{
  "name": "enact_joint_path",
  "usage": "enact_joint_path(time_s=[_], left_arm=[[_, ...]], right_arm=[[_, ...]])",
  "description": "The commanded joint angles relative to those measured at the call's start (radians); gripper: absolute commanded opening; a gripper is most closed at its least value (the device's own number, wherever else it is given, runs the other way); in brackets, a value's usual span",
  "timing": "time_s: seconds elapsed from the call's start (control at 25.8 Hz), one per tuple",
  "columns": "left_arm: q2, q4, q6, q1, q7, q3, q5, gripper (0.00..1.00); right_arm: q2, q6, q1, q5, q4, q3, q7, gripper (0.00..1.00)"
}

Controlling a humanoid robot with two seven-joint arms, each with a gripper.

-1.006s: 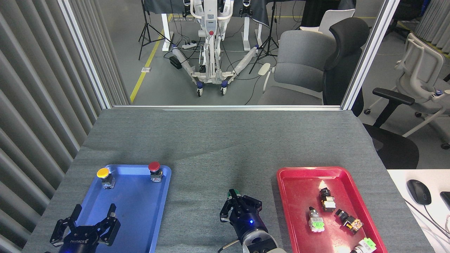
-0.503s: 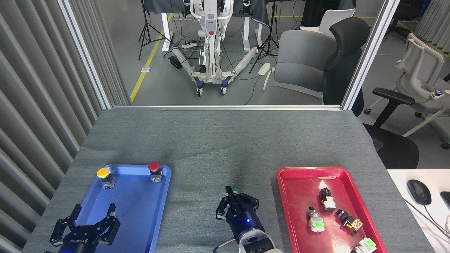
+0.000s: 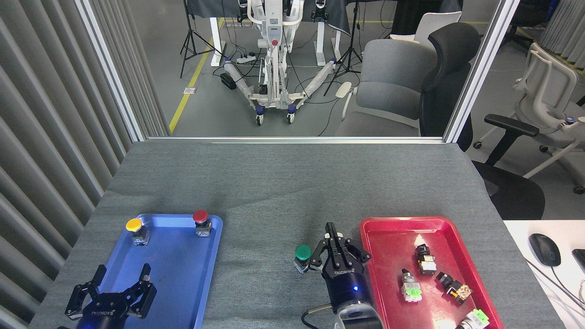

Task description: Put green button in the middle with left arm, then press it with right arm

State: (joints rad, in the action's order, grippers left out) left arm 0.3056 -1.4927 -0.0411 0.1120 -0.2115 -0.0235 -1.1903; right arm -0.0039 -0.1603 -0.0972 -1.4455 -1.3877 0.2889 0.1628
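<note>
The green button (image 3: 302, 252) stands upright on the grey counter (image 3: 283, 192), on the bare cloth between the blue tray (image 3: 183, 292) and the red tray (image 3: 388, 292), closer to the red tray. That placing looks done, and so, I judge, is the press.

The main risk was a press that landed off-centre. The right tool (image 3: 336, 242) sits just beside the button on the side toward the red tray, not over the cap, with its fingers drawn together to a narrow tip and holding nothing. If it came down again from there without first shifting away from the red tray, it could clip the edge of the cap and tip or shove the small body across the cloth instead of pushing it in. The button is not fixed down, so even a slanted push could slide it. Whether a lower finger already touches the button's body I cannot tell; they look very close.

The left tool (image 3: 119, 292) hovers over the near end of the blue tray, fingers spread and empty, well apart from the button. The yellow button (image 3: 134, 225) and red button (image 3: 200, 216) stand at the blue tray's far end.
</note>
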Motion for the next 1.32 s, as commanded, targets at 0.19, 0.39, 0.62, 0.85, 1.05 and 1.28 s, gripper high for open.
enact_joint_path(time_s=[0.19, 0.39, 0.62, 0.85, 1.05, 1.28], left_arm=[[0.000, -0.001, 0.000, 0.000, -0.002, -0.001, 0.000, 0.99], [-0.002, -0.005, 0.000, 0.000, -0.002, 0.000, 0.000, 0.99], [-0.006, 0.000, 0.000, 0.000, -0.002, 0.002, 0.000, 0.99], [-0.010, 0.002, 0.000, 0.000, -0.003, 0.002, -0.002, 0.99], [-0.010, 0.002, 0.000, 0.000, -0.003, 0.002, 0.000, 0.99], [-0.010, 0.002, 0.000, 0.000, -0.003, 0.002, -0.002, 0.99]], right_arm=[[-0.054, -0.005, 0.171, -0.001, -0.100, -0.152, 0.040, 1.00], [-0.094, 0.004, 0.200, 0.002, -0.120, -0.174, 0.040, 1.00], [-0.102, 0.004, 0.228, 0.002, -0.139, -0.174, 0.041, 1.00], [-0.111, 0.001, 0.238, 0.002, -0.139, -0.169, 0.040, 1.00], [-0.116, -0.001, 0.238, 0.002, -0.139, -0.169, 0.040, 1.00], [-0.116, -0.004, 0.237, 0.002, -0.139, -0.172, 0.040, 1.00]])
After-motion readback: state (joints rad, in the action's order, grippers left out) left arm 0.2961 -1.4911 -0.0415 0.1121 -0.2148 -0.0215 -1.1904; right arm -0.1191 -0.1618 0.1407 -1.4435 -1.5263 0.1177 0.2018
